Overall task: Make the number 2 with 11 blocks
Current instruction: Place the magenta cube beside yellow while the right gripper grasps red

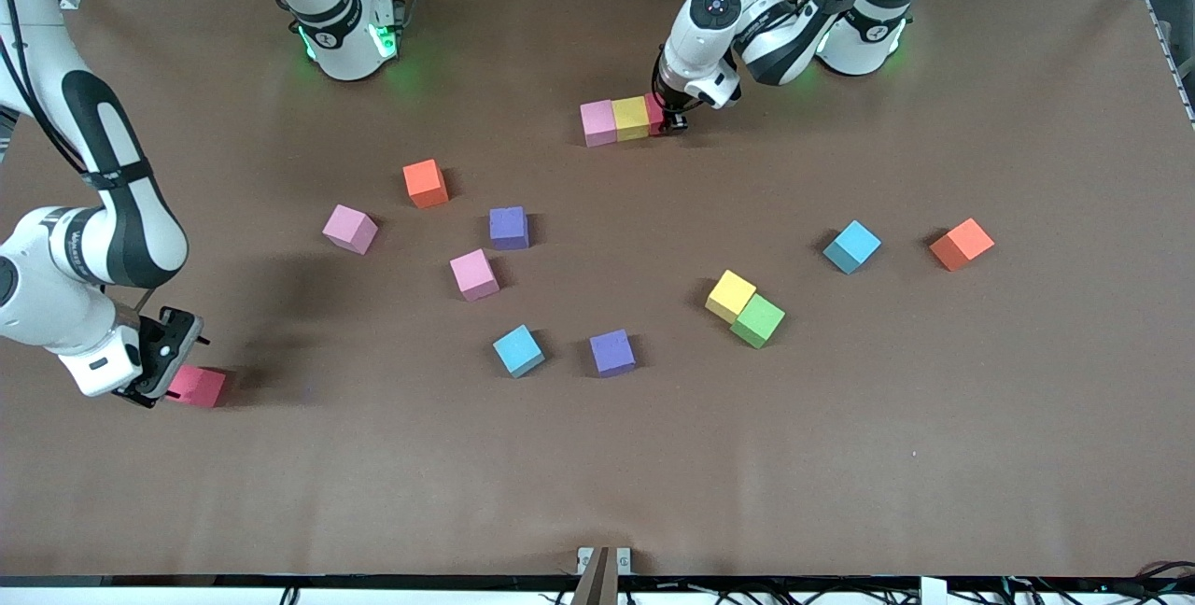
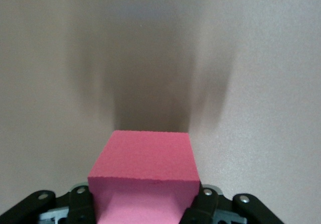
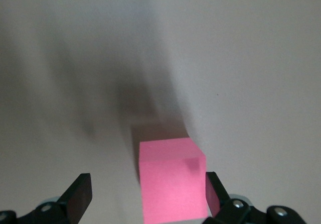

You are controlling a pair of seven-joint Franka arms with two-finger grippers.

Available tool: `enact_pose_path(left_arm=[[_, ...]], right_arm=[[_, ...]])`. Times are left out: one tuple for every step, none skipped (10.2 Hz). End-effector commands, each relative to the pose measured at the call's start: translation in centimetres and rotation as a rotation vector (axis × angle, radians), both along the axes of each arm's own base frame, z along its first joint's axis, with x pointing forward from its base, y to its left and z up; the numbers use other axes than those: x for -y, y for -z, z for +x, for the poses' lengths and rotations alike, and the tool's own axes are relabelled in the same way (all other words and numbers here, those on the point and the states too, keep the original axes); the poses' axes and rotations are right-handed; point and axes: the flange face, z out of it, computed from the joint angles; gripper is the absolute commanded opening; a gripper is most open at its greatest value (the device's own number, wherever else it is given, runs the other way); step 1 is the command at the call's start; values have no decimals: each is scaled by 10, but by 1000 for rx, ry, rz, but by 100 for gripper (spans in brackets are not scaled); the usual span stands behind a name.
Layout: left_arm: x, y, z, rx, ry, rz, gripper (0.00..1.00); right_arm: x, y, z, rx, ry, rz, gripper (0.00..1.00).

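Left wrist view: red block (image 2: 145,176) fills the low centre, clamped w/ the left gripper (image 2: 145,206) closed on it, black fingers (image 2: 83,206) pressed against both its sides, its top face fully in view, dark shadow spreading over bare brown table (image 2: 261,58) past it.

The table (image 1: 840,456) is evenly and brightly lit from overhead in the front view – short soft shadows are cast beside each cube. In both wrist views the surface is blurred – streaked shadows are seen smeared across it.
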Motion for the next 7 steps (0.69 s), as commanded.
enact_pose_path(left_arm=[[5,14,22,-5,-16,-13,0],[6,21,28,-12,-7,-16,0],[7,27,37,-15,-2,-18,0],[7,31,39,-16,16,-18,0],[8,32,37,-16,22,-17,0],[11,32,31,-15,35,-15,0],[13,32,23,-12,52,-9,0]], right_arm=[[17,-1,15,-15,-31,6,100],[21,3,17,-25,-27,10,100],[25,12,15,-36,-22,20,100],[27,18,15,-38,-64,20,100],[29,18,18,-27,-99,17,100],[30,21,18,-30,-102,19,100],[31,24,19,-29,-105,18,100]])
